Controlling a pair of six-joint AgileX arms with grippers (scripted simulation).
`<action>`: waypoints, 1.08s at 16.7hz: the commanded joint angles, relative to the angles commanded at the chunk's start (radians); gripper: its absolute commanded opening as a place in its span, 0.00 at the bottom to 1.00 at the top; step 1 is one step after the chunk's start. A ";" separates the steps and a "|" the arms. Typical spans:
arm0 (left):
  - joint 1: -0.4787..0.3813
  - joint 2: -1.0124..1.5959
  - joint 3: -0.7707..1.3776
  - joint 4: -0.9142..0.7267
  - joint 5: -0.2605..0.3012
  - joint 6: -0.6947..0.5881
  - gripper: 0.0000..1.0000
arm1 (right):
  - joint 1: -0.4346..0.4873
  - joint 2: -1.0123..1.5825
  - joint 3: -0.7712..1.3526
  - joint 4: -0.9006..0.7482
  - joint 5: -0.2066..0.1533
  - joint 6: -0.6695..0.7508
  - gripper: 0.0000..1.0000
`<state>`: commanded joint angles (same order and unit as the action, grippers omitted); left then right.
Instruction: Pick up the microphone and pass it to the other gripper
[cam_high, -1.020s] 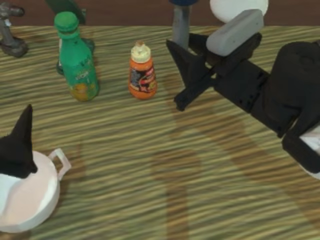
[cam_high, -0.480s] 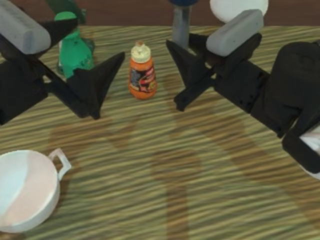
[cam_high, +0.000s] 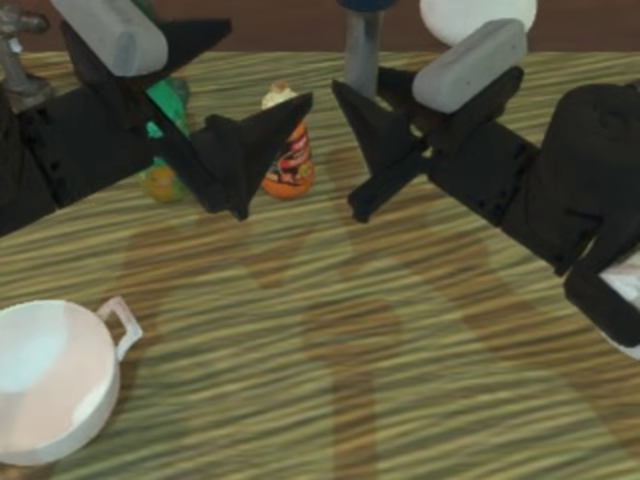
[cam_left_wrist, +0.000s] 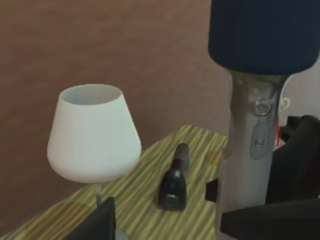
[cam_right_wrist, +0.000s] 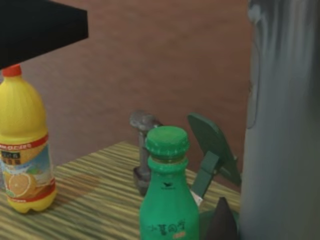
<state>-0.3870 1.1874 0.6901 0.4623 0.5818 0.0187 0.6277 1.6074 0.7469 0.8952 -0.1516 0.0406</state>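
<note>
Your right end effector (cam_high: 362, 82) is clamped on the lower handle of the mic (cam_high: 362, 45) and holds it upright above the far middle of the surface (cam_high: 400, 350). The blue head is on top and most of the grey handle is bare. I judge this is deliberate: the free part of the handle is what the other arm needs for its own grip. Your left end effector (cam_high: 268, 60) is near, just to the left of the mic, with its fingers wide apart and turned toward it, but it does not touch the handle. In the left wrist view the mic (cam_left_wrist: 252, 150) stands close in front, on the right side of the frame. The orange bottle (cam_high: 288, 160) and the green bottle (cam_high: 165, 110) stand under and beside the left arm; keep it high so that it does not knock them. The pass itself is not yet done. The left fingers must first come around the handle and close, and only then should the right one release, or the mic could fall.
</note>
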 joint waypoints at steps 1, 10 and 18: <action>0.000 0.000 0.000 0.000 0.000 0.000 1.00 | 0.000 0.000 0.000 0.000 0.000 0.000 0.00; -0.117 0.270 0.199 0.069 -0.113 -0.003 1.00 | 0.000 0.000 0.000 0.000 0.000 0.000 0.00; -0.170 0.370 0.280 0.094 -0.165 -0.005 0.92 | 0.000 0.000 0.000 0.000 0.000 0.000 0.00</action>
<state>-0.5574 1.5571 0.9703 0.5565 0.4171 0.0139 0.6277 1.6074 0.7469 0.8952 -0.1516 0.0406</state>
